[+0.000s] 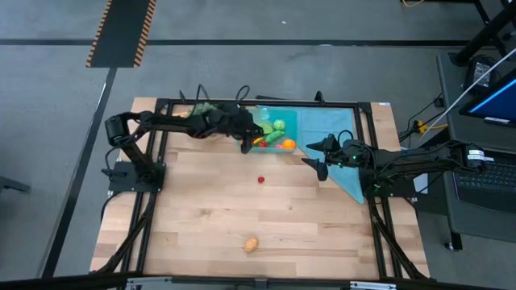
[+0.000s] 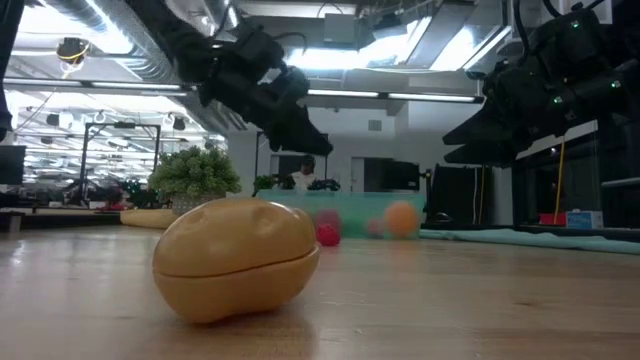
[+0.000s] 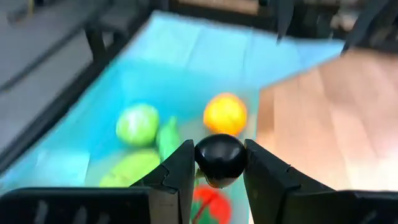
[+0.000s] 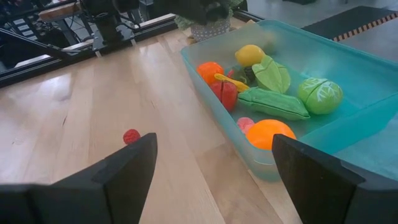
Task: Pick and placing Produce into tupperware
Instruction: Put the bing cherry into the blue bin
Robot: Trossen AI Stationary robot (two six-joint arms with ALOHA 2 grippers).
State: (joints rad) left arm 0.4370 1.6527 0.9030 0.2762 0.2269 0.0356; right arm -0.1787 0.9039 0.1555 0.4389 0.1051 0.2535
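High view: tupperware (image 1: 284,121) upper centre, produce inside; left gripper (image 1: 246,142) at its left rim; small red piece (image 1: 261,180) centre.
Left wrist view: fingers clamped on dark round piece (image 3: 220,159).
Right wrist view: right gripper (image 4: 211,171) spread wide, empty.

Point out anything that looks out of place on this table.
Two produce pieces lie loose on the bare wood, outside the tupperware: a small red piece mid-table and a tan piece near the front edge. The left tool holds a dark piece over the tupperware. The right tool is open.
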